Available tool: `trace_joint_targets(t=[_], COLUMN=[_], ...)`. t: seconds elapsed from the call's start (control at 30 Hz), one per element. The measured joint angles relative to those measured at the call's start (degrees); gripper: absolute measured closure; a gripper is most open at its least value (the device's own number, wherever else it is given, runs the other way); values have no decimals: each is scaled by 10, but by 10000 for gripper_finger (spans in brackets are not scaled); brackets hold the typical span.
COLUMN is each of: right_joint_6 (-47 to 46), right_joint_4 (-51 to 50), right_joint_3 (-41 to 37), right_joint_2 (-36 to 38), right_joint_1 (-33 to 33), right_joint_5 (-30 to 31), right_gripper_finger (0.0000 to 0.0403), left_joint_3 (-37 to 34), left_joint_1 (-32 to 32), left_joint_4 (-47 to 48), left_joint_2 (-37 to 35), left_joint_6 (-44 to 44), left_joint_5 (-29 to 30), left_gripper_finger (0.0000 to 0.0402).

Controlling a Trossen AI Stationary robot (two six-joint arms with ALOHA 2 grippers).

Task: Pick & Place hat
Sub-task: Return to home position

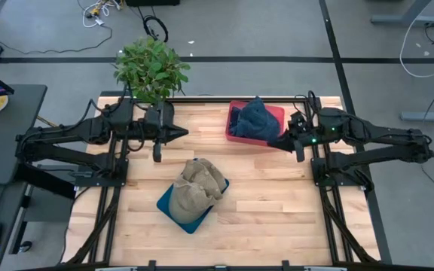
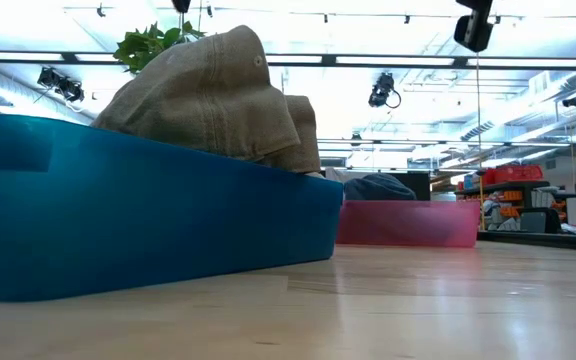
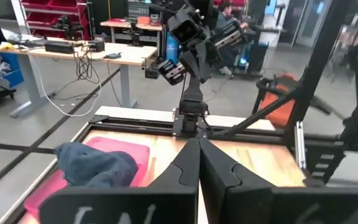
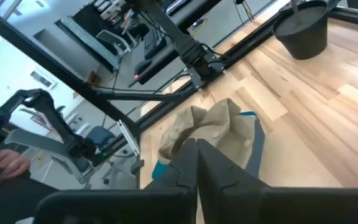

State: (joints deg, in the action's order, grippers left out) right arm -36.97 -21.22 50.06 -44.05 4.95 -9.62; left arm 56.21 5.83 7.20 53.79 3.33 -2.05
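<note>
- tan fabric caps (image 1: pixel 200 187) piled in blue plastic bin (image 1: pixel 167 205), mid wooden counter (image 1: pixel 277 203)
- dark blue fabric caps (image 1: pixel 256 120) heaped in pink plastic bin (image 1: pixel 276 112), well apart from the blue bin
- left gripper (image 1: pixel 181 133): jaws pressed together, empty, above counter near potted green plant (image 1: pixel 151 66)
- right gripper (image 1: pixel 273 141): jaws pressed together, empty, tip high above counter near pink bin
</note>
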Motion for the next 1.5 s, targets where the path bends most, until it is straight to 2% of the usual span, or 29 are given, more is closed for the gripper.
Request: trace_joint_targets(t=[0.23,0.37,1.03,1.33,1.5], right_joint_6=[-16,-39,-77,-71,-71], right_joint_4=[1,1,2,10,10], right_joint_3=[0,0,0,0,0], right_joint_2=[16,26,-7,-31,-36], right_joint_1=[-11,-11,-11,-11,-11], right_joint_5=[11,-12,-22,-22,-22], right_gripper_finger=[399,400,394,392,392], left_joint_3=[-118,-186,-426,-527,-552], left_joint_1=[1,1,1,1,0], left_joint_4=[-125,-190,-319,-392,-416], left_joint_2=[-58,-104,-321,-380,-409], left_joint_6=[63,94,141,161,171], left_joint_5=[-1,2,47,59,58], left_gripper_finger=[399,399,399,399,399])
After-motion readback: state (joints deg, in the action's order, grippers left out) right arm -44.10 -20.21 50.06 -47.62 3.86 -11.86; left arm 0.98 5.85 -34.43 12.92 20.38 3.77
